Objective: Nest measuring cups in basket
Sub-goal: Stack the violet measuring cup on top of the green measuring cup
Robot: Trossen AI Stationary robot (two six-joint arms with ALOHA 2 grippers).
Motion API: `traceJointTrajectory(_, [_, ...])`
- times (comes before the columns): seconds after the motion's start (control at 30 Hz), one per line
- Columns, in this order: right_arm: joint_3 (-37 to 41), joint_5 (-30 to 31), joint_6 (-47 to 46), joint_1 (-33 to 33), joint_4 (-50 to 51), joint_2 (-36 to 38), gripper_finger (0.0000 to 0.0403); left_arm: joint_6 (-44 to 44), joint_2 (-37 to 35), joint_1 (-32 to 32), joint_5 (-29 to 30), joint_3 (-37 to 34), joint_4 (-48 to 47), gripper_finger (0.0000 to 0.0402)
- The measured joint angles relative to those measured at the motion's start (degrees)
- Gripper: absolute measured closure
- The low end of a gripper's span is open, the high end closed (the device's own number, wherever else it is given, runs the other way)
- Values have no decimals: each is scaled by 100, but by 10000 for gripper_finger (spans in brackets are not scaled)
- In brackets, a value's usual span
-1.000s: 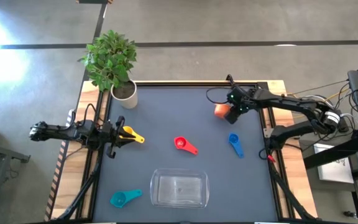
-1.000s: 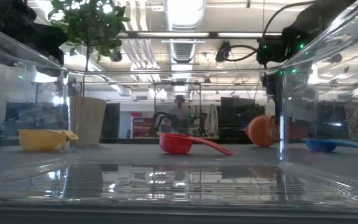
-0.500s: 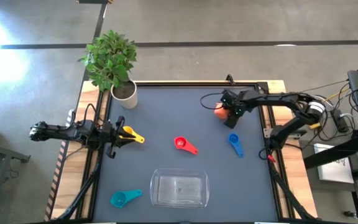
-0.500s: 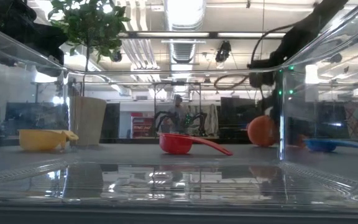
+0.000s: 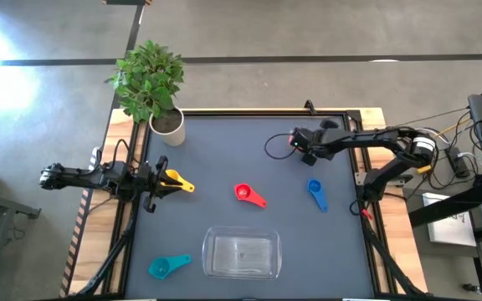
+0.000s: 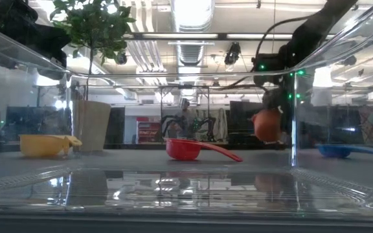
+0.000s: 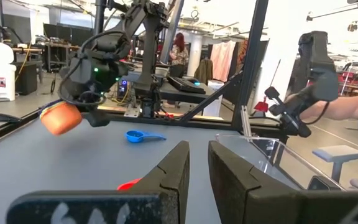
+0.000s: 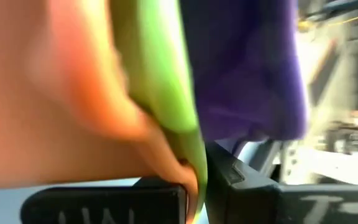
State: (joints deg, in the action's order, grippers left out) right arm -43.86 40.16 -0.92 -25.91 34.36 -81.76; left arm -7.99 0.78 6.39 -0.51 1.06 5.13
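My right gripper (image 5: 299, 144) is at the far right of the table, shut on an orange measuring cup (image 6: 266, 124) that hangs clear of the mat. The right wrist view shows a green cup (image 8: 160, 68) and a purple cup (image 8: 247, 68) nested in the orange one (image 8: 48, 93). My left gripper (image 5: 159, 180) waits at the left edge, fingers almost together with nothing between them, beside the yellow cup (image 5: 174, 180), which rests on the mat. The red (image 5: 245, 194), blue (image 5: 315, 192) and teal (image 5: 164, 267) cups lie open side up on the mat. The clear basket (image 5: 241, 254) stands near the front edge. My right gripper pinches a thin edge of the nested orange and green cups (image 8: 190, 163) between its two fingers. It comes slanting down from the table's right side. The orange bowl (image 7: 61, 117) hangs tilted below the gripper, lifted clear of the mat.
A white plant pot (image 5: 167, 125) with a leafy plant stands at the far left corner. A person's hand (image 7: 347, 112) shows in the room beyond the table's right side. Open mat lies between the red cup and the basket.
My right gripper has shifted a little toward the table's left and rolled its wrist. The orange cup, which stood on the mat, is now lifted clear and tipped.
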Motion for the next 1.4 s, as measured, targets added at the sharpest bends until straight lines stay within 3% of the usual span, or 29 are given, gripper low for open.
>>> traceJointTrajectory(0.33, [0,374,105,203,-386,-753,383,0,0,0,0,-1,0,361])
traceJointTrajectory(0.57, [0,224,283,273,-165,-905,338,0,0,0,-1,0,0,361])
traceJointTrajectory(0.83, [0,-107,232,567,174,-132,240,0,-1,0,0,0,0,361])
traceJointTrajectory(0.97, [0,-751,194,699,185,392,204,-1,0,0,-1,0,0,361])
traceJointTrajectory(1.2, [0,-1368,277,809,322,1266,191,0,0,0,-2,-2,0,361])
traceJointTrajectory(1.4, [0,-1370,1528,804,349,1770,190,-1,0,0,-2,0,-1,361])
